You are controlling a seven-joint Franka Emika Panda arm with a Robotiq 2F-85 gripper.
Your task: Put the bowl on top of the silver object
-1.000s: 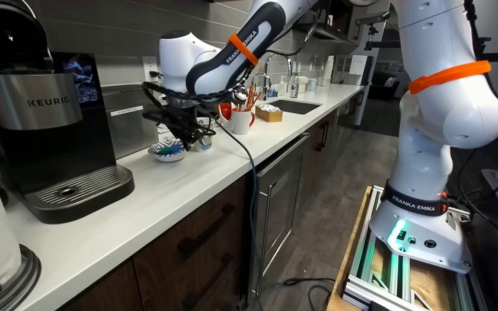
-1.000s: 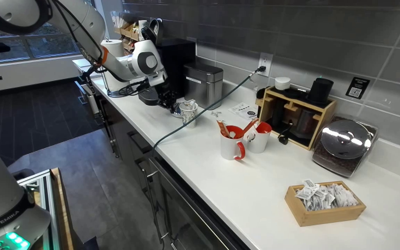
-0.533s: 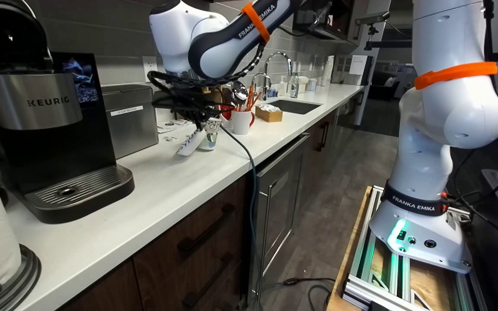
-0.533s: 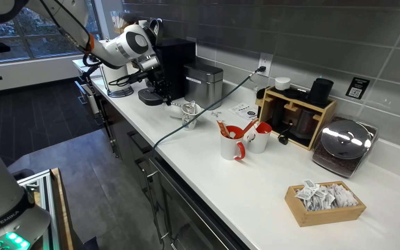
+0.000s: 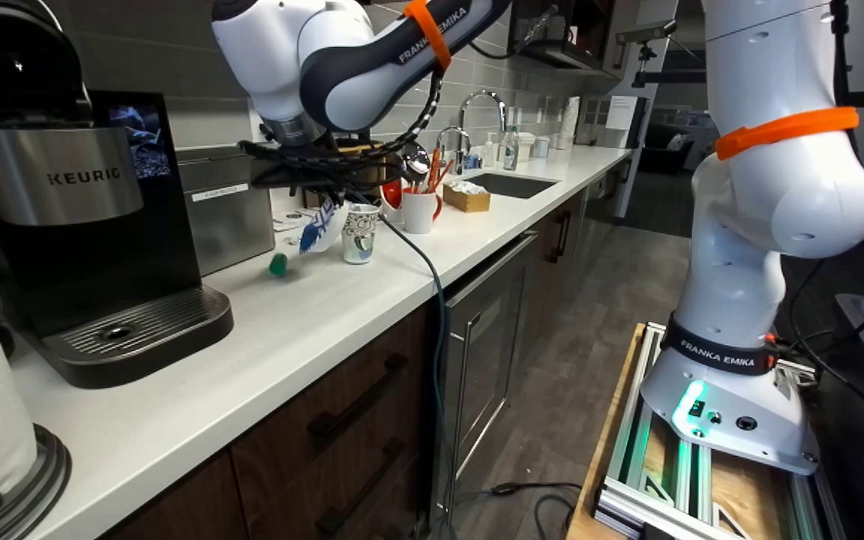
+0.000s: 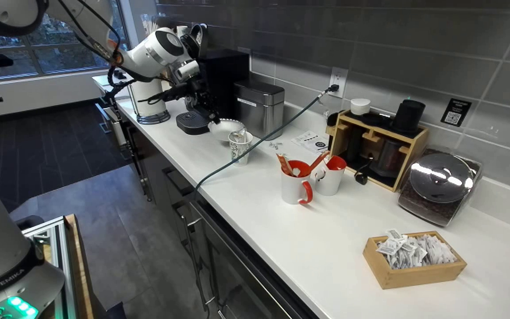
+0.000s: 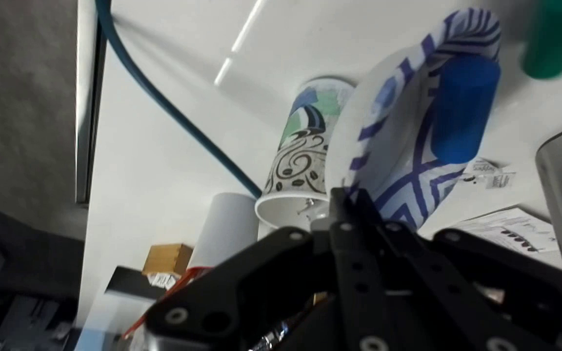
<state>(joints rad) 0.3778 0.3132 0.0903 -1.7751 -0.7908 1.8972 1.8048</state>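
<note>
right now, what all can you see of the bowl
The bowl is shallow, white outside, blue-patterned inside, its rim dashed blue; material unclear. The gripper pinches that rim, holding the bowl steeply tilted, apparently off the counter. A blue cylinder shows inside. Contact with the nearby paper cup is unclear.

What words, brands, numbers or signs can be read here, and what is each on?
"KEURIG": coffee machine
"FRANKA EMIKA": robot's base
"FRANK" and "EMIKA", either side of an orange band: robot's arm
Too small or blurred to read: label on the silver box, black wall sign, printed sheet, packets.
No readable numbers.
</note>
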